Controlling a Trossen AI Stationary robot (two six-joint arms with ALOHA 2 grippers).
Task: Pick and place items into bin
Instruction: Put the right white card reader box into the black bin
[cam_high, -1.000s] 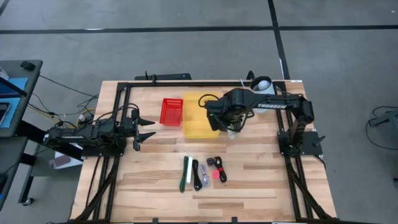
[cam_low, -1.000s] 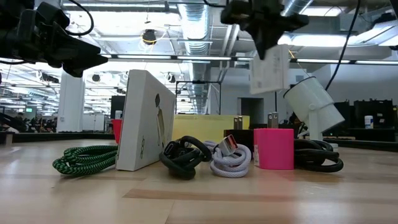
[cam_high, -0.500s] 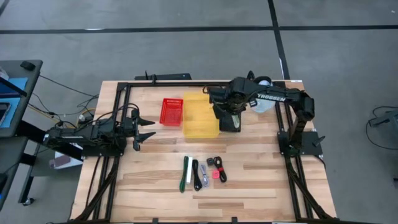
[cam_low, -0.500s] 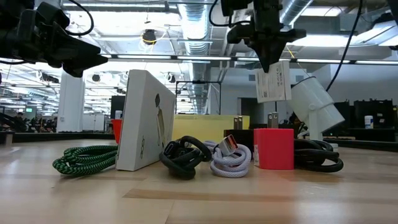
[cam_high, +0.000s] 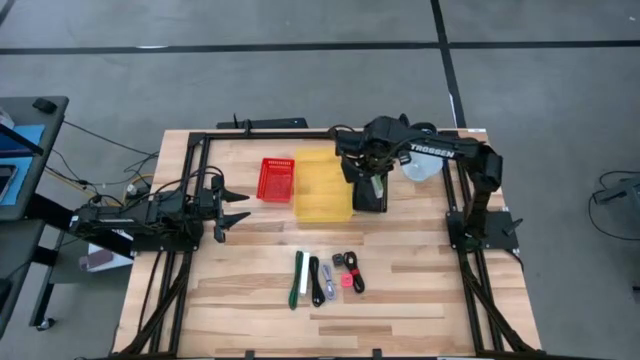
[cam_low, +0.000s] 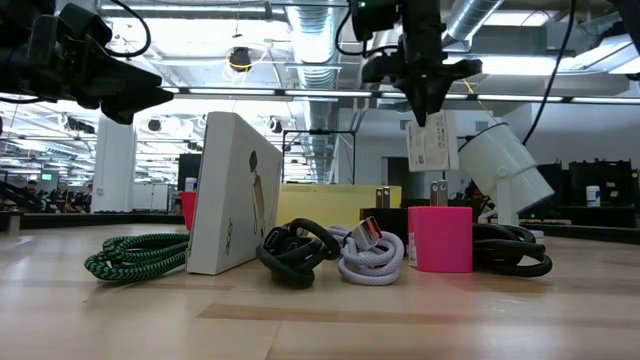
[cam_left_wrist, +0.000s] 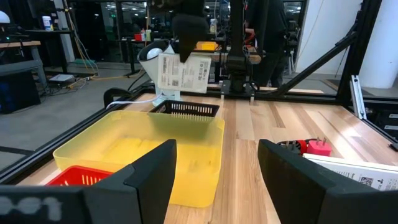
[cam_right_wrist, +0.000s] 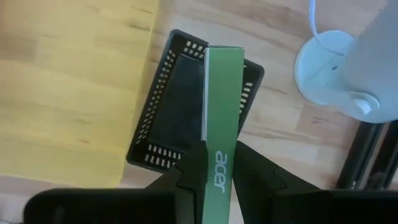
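My right gripper (cam_high: 373, 182) hangs over the black basket (cam_right_wrist: 151, 127), shut on a flat box (cam_low: 432, 142) that has a green narrow side printed "acer" and white labelled faces. The basket stands on the table just right of the yellow bin (cam_high: 322, 186). Near the front edge lie the other items: a green braided cable (cam_low: 140, 255), a white box (cam_low: 232, 195) standing on its edge, a black cable (cam_low: 295, 250), a pale cable (cam_low: 365, 257) and a pink cube (cam_low: 440, 238). My left gripper (cam_left_wrist: 217, 168) waits open at the table's left, pointing level. My right gripper pinches the flat box by its upper end (cam_right_wrist: 219, 169), one finger on each wide face. The fingers (cam_right_wrist: 186, 180) come from above, pointing down. The box hangs upright below them, lifted clear above the black basket.
A red basket (cam_high: 277, 178) stands left of the yellow bin. A white lamp-like device (cam_high: 420, 165) stands close to the right of the black basket, by the far right corner. A dark metal frame (cam_high: 200, 140) runs round the table's edges.
My right gripper has carried the flat box toward the table's far side, to above the black basket. It has sunk a little and turned slightly. The box stays hanging in the hold.
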